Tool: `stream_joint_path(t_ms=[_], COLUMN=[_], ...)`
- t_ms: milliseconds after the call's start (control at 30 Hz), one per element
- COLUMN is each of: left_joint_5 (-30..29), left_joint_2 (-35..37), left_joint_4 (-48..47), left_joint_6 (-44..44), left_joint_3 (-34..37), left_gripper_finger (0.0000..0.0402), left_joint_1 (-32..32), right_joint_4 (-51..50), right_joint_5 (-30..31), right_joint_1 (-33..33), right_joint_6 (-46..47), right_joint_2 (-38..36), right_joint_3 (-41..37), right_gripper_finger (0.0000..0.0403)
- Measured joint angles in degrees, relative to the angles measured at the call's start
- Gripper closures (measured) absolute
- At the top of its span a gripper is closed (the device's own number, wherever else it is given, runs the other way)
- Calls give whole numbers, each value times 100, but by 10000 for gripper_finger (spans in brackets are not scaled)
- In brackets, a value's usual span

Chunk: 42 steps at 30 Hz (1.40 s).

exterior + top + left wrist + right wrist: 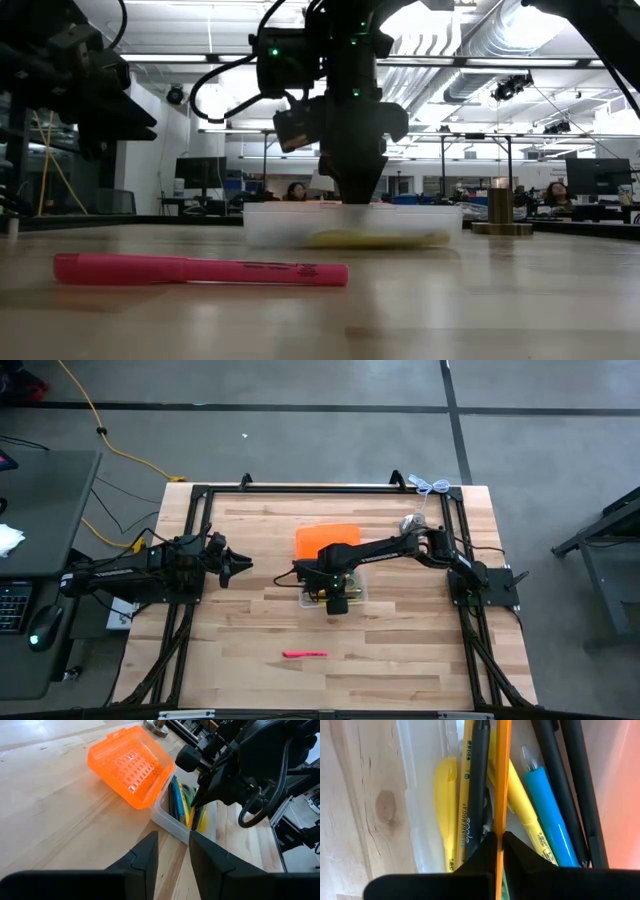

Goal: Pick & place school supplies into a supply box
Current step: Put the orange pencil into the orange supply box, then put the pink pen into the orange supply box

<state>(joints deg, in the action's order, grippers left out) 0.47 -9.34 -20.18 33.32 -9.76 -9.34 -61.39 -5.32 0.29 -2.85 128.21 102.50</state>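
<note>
The supply box [345, 592] is a clear tray with its orange lid [327, 540] folded open on the far side. Inside lie several school supplies: a yellow highlighter [520, 805], a blue one [551, 817], black pens [477, 785] and a yellow pen [445, 795]. My right gripper [337, 603] points down into the box, shut on an orange pencil [501, 775]. A pink marker [200, 270] lies flat on the table near the front. My left gripper [172, 851] waits open at the table's left, touching nothing. My right gripper pinches the thin orange pencil [499, 836] between its two fingers, which come from above and point down. The pencil runs along the box's length, over the pens and highlighters. Which part of the pencil's length is held, and whether its end rests on them, I cannot tell.
A silver bell-shaped metal object [412, 522] stands at the back right, seen as a brass-coloured shape [500, 212] in the low view. A black frame [200, 495] borders the table. Bare wood lies around the pink marker [304, 654].
</note>
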Motion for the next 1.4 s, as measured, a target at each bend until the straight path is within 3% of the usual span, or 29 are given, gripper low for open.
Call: stream_joint_path(t_ms=[700,900,1167,1400], left_joint_5=[0,3,246,323], left_joint_2=[2,1,2,0], left_joint_4=[31,31,39,68], left_joint_6=[6,5,12,17], left_joint_3=[0,0,0,0], left_gripper_finger=[261,261,261,261], left_joint_1=[-2,-1,0,0], right_joint_4=[-411,-716,-1536,-1695], right_joint_5=[66,125,858,987], right_joint_1=[-3,-3,-3,-3], right_joint_6=[-4,-15,24,35], right_joint_2=[-1,-1,-8,-362], right_joint_3=[266,718,1303,1328], right_gripper_finger=[308,300,299,299])
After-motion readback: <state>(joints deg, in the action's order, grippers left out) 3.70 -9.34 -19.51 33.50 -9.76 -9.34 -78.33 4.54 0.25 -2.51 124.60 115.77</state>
